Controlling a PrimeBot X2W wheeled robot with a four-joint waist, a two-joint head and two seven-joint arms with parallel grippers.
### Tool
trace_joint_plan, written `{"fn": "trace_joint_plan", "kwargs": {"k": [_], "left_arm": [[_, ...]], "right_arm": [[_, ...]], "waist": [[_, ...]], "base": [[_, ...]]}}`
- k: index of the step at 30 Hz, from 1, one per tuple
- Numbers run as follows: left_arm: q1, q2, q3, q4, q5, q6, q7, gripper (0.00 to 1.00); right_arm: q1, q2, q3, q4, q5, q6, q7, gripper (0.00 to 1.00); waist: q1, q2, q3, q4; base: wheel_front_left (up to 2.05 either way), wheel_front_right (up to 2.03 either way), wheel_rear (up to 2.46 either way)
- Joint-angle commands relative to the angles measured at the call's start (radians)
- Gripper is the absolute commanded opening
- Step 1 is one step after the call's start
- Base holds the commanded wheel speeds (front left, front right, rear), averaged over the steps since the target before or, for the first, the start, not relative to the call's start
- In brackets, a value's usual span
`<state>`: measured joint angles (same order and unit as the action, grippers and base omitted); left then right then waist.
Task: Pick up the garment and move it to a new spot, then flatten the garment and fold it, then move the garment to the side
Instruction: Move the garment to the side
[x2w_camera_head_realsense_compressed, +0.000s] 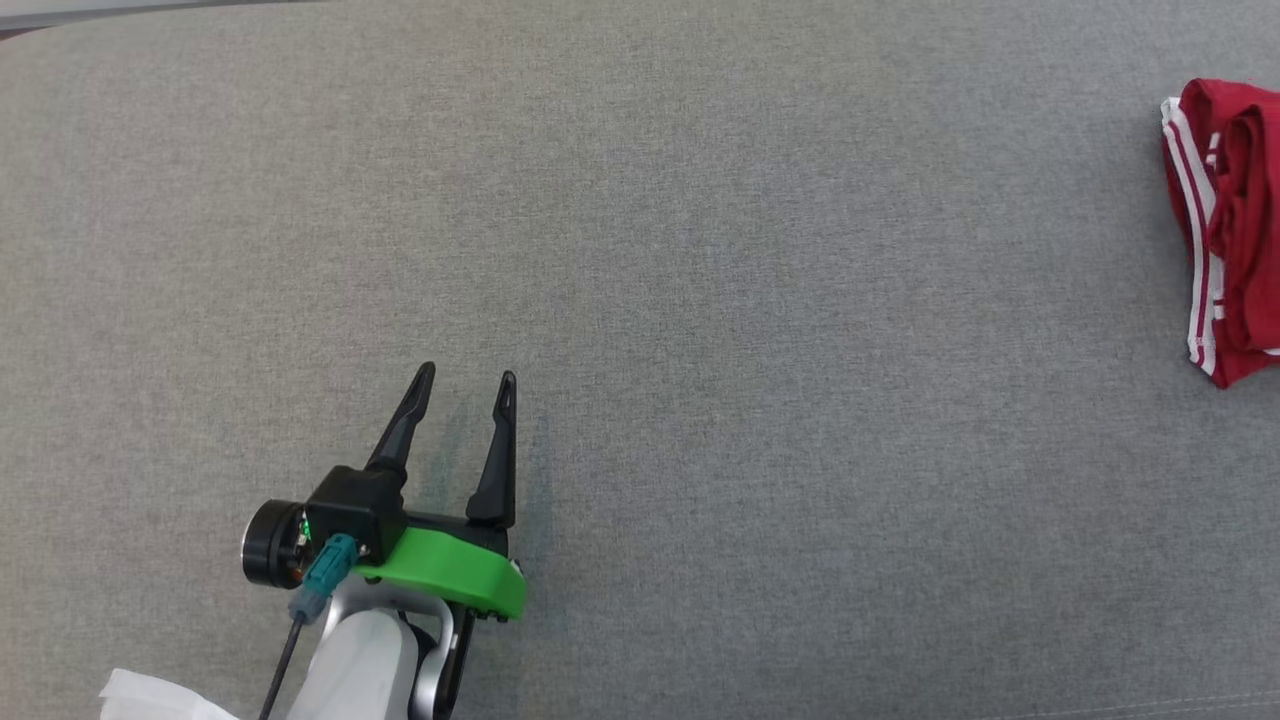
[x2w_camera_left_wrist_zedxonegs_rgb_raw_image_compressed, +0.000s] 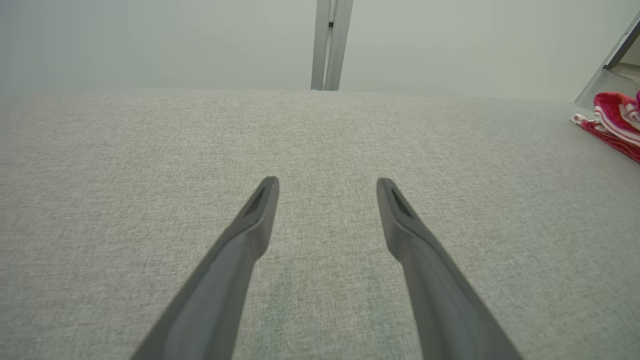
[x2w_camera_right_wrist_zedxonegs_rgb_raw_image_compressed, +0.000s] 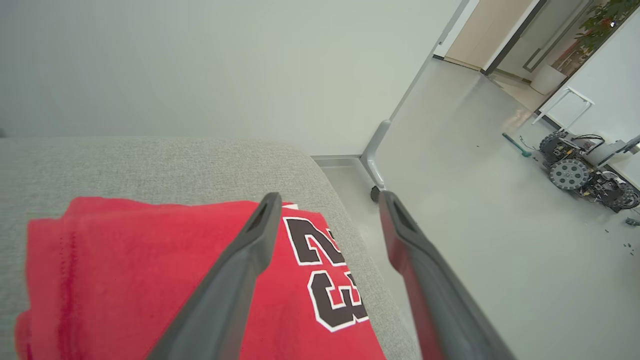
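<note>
Head view: our left gripper (x2w_camera_head_realsense_compressed: 468, 373), jaws apart, over grey woven surface (x2w_camera_head_realsense_compressed: 750, 300); right wrist view: our right gripper (x2w_camera_right_wrist_zedxonegs_rgb_raw_image_compressed: 328, 196), jaws apart, empty, above red numbered fabric jersey (x2w_camera_right_wrist_zedxonegs_rgb_raw_image_compressed: 125, 260).

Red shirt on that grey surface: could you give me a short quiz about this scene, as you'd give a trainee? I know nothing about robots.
1. True or false: the red jersey with white-striped trim lies in the middle of the grey fabric surface.
2. Which black number is printed on the jersey? A) 10 B) 23 C) 45
3. Fill in: the left hand has its two dark fingers ___, with nothing between them.
Key: 1 false, it lies at the surface's right edge in the head view. 2 B. 3 open.
</note>
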<state>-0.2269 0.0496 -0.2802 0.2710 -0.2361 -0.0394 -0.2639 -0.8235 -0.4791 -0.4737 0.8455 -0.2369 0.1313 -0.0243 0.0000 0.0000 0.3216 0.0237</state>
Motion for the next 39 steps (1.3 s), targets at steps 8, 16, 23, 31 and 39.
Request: {"fn": "trace_joint_plan", "kwargs": {"k": [8, 16, 23, 31, 39], "left_arm": [[-0.009, 0.002, 0.042, -0.006, -0.030, 0.017, 0.000, 1.00], [-0.012, 0.002, 0.103, 0.013, -0.064, 0.039, 0.000, 1.00], [0.019, 0.003, 0.114, 0.028, -0.095, 0.068, 0.000, 1.00], [0.083, 0.003, 0.099, 0.028, -0.118, 0.100, 0.000, 1.00], [0.133, 0.002, 0.099, 0.032, -0.089, 0.107, 0.000, 1.00]], "right_arm": [[-0.039, 0.083, 0.074, 0.020, 0.020, -0.001, -0.129, 1.00], [0.014, 0.183, 0.196, -0.011, 0.129, -0.001, -0.211, 1.00], [0.178, 0.288, 0.274, -0.144, 0.272, -0.001, -0.237, 1.00], [0.475, 0.399, 0.303, -0.398, 0.342, -0.001, -0.241, 1.00], [0.676, 0.428, 0.379, -0.543, 0.386, -0.001, -0.241, 1.00]], "waist": [[0.0000, 0.0000, -0.050, -0.030], [0.0000, 0.0000, -0.135, -0.040], [0.0000, 0.0000, -0.217, -0.024], [0.0000, 0.0000, -0.281, 0.010], [0.0000, 0.0000, -0.304, 0.043]], "base": [[0.00, 0.00, 0.00], [0.00, 0.00, 0.00], [0.00, 0.00, 0.00], [0.00, 0.00, 0.00], [0.00, 0.00, 0.00]]}}
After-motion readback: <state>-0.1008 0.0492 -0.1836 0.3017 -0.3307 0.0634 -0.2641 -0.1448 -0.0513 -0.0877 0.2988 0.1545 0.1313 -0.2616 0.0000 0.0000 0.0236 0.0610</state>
